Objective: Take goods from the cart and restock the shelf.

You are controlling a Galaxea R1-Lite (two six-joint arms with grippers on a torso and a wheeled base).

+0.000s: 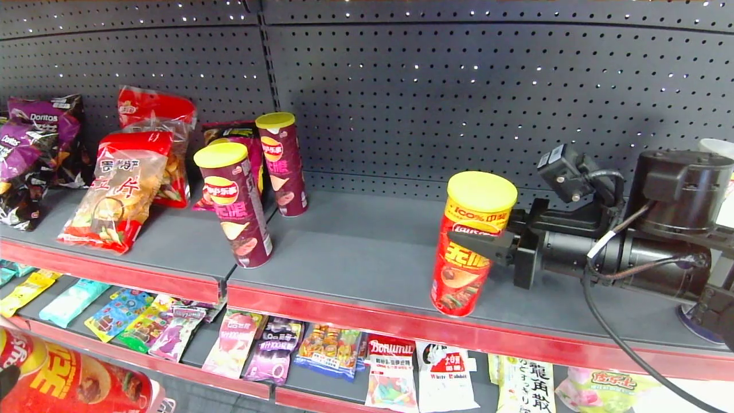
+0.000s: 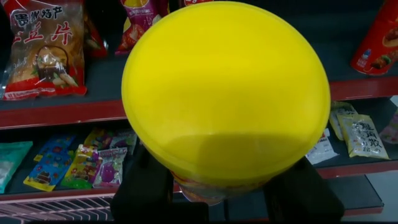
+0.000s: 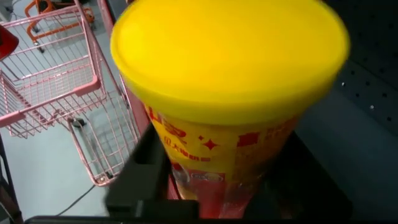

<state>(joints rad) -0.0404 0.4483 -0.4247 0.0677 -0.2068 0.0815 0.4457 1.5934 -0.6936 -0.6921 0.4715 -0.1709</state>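
Note:
A red chip can (image 1: 459,287) with a yellow lid stands upright near the front edge of the grey shelf (image 1: 367,246). My right gripper (image 1: 479,244) comes in from the right and is opening around this can's middle. In the right wrist view the same can (image 3: 230,74) sits between the black fingers (image 3: 140,180). A second red chip can (image 1: 63,381) is at the lower left, below the shelf's level. My left gripper (image 2: 224,196) is shut on it, and its yellow lid (image 2: 224,87) faces the left wrist camera.
Two purple chip cans (image 1: 235,212) (image 1: 282,163) stand at mid-shelf, and snack bags (image 1: 120,189) lie to their left. A pegboard wall (image 1: 459,86) backs the shelf. Candy packs (image 1: 332,347) fill the lower shelves. The pink cart (image 3: 62,93) stands on the floor beside the shelf.

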